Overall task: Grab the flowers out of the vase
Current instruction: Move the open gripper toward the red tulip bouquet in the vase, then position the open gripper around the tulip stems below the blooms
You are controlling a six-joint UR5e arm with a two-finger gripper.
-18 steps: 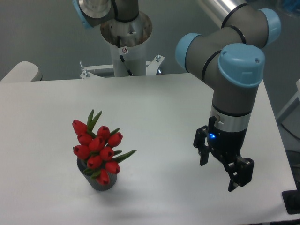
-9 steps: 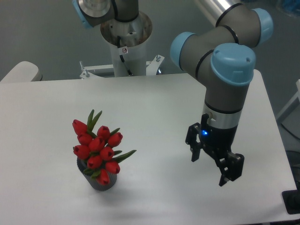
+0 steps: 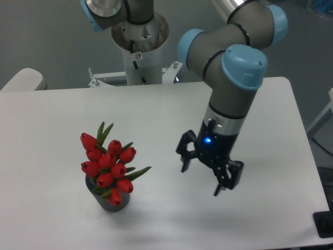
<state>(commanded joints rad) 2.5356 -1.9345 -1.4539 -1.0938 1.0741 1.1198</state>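
Observation:
The flowers (image 3: pixel 108 165), a tight bunch of red tulip buds with narrow green leaves, stand upright in the vase (image 3: pixel 112 202), a short dark grey cylinder at the front left of the white table. My gripper (image 3: pixel 202 181) hangs above the table to the right of the bunch, well apart from it. Its two black fingers are spread wide with nothing between them, and a blue light glows on its wrist. The stems are hidden inside the vase.
The arm's white base column (image 3: pixel 140 49) rises behind the table's far edge. A pale rounded object (image 3: pixel 23 79) sits off the table's back left corner. The table's right edge (image 3: pixel 304 140) runs to the right of the arm.
The gripper has swung left across the table, toward the flowers, over the last second, staying open. The flowers and vase have not moved.

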